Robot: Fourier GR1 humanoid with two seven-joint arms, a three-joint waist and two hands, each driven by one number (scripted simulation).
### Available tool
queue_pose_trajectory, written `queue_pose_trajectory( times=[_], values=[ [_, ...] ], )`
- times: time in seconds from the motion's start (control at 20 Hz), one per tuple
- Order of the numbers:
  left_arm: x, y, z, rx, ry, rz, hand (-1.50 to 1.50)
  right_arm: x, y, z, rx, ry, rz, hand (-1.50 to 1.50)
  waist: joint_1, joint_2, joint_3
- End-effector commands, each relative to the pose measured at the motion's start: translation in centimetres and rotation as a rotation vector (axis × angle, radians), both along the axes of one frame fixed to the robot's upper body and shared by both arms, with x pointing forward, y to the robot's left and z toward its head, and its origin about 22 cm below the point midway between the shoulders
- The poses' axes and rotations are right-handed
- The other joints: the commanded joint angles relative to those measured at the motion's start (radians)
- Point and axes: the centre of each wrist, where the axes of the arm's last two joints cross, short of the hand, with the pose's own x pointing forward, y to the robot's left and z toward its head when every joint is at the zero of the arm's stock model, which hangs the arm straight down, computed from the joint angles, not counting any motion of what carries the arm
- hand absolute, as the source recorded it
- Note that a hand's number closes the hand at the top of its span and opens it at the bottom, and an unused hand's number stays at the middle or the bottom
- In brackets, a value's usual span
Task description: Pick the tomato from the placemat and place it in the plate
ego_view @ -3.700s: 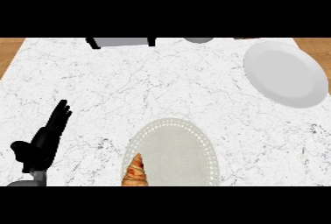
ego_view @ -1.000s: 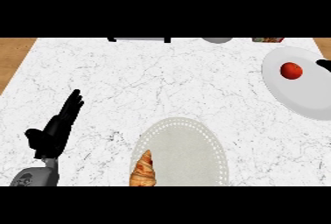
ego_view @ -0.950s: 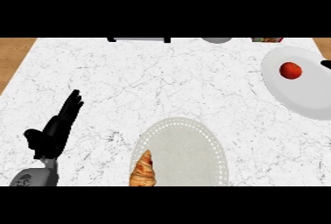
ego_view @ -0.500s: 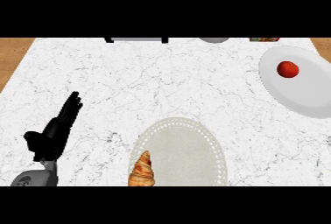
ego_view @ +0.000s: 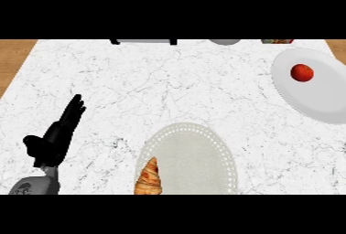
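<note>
Nearest the lower edge, at the left, the robot's black left hand (ego_view: 55,135) stands over the white marble-patterned counter top (ego_view: 169,87) on its grey forearm (ego_view: 34,186). Its fingers are straight and held together, pointing up and away, with the thumb spread out to the side; it holds nothing. The right hand shows nowhere in the view.

To the right of that hand, also close to the lower edge, lies a pale oval placemat with a dotted border (ego_view: 192,160). A golden-brown croissant (ego_view: 149,177) lies on the placemat's left part, its narrow tip pointing away from the robot, just to the right of the left forearm and apart from it.

Beyond the hand and the placemat spreads a broad stretch of the counter, veined in fine grey lines. Strips of brown wood (ego_view: 15,61) border the counter at the far left, and a smaller piece shows at the far right corner.

Far to the right of the hand and farther away sits a plain white round plate (ego_view: 317,98), partly cut off by the view's right edge. The small round red tomato (ego_view: 302,72) rests in this plate, on its far half, well apart from the hand.

Along the counter's far edge, several things are only partly visible: a dark-framed grey object (ego_view: 143,41), a grey rounded object (ego_view: 224,41), and a small red-and-green item (ego_view: 277,41); what they are cannot be told.
</note>
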Motion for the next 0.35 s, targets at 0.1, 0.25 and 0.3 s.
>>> queue_pose_trajectory(
  times=[0.1,0.25,0.3],
  values=[
    [-0.3,-1.3,-0.4,-0.008,-0.005,-0.013,0.00,-2.7,-0.7,-1.2,-0.030,0.014,0.019,-1.50,0.008,0.003,0.002],
    [-0.5,-1.0,-1.3,-0.022,-0.008,-0.016,0.00,-3.5,-1.3,-0.7,-0.049,0.027,0.020,-1.50,0.007,0.003,0.002],
    [-0.3,0.2,-0.5,-0.015,-0.012,-0.008,0.00,-3.7,-0.9,-1.8,-0.066,0.015,-0.001,-1.50,0.007,0.002,0.002]
  ],
)
